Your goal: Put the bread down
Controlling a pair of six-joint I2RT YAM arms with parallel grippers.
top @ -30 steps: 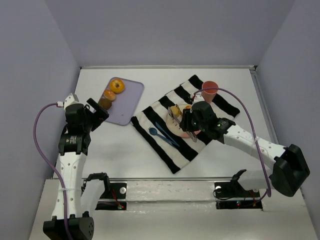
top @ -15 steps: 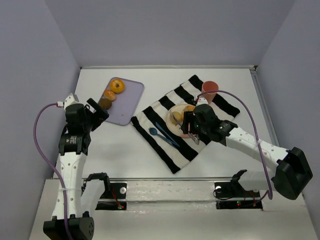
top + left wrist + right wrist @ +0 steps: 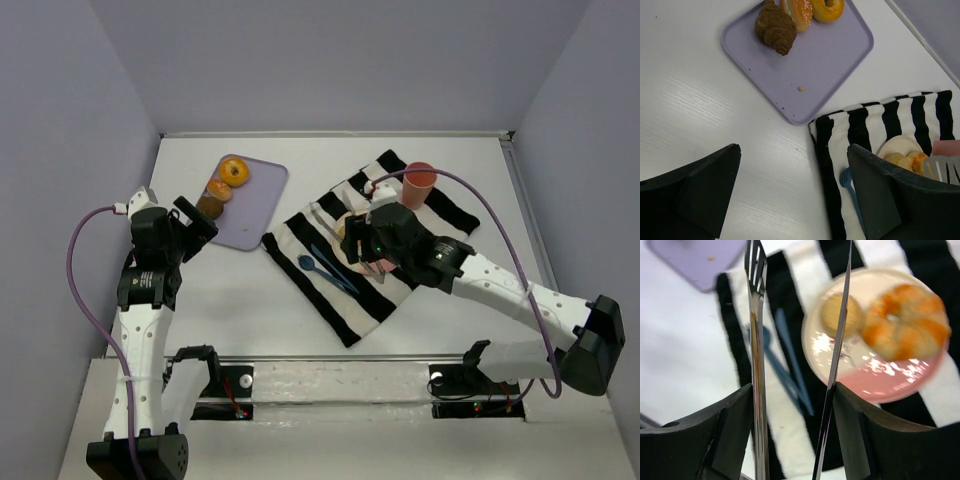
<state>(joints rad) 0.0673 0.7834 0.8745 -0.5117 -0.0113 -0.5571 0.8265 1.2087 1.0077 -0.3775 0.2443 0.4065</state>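
Note:
Two pieces of bread lie on a pink plate [image 3: 900, 385]: a round roll [image 3: 841, 314] and a glazed twisted bun [image 3: 905, 322]. My right gripper [image 3: 792, 390] hangs above the plate's left side, part open on metal tongs [image 3: 756, 365]. The tongs' arms stand spread apart with nothing between them. From above, that gripper [image 3: 370, 238] hides most of the plate. My left gripper [image 3: 792, 190] hovers open over bare table, left of the striped cloth [image 3: 860, 125], holding nothing.
A purple tray [image 3: 830, 65] at back left carries a brown croissant [image 3: 775, 27], a donut [image 3: 799, 9] and a yellow bagel [image 3: 827, 7]. Blue cutlery [image 3: 325, 267] lies on the striped cloth [image 3: 330, 290]. An orange cup [image 3: 419, 182] stands behind the plate.
The tongs were closed on a piece of bread over the plate; they have sprung apart and the bread now lies on the plate. My right gripper shifted slightly left. The left arm stayed still.

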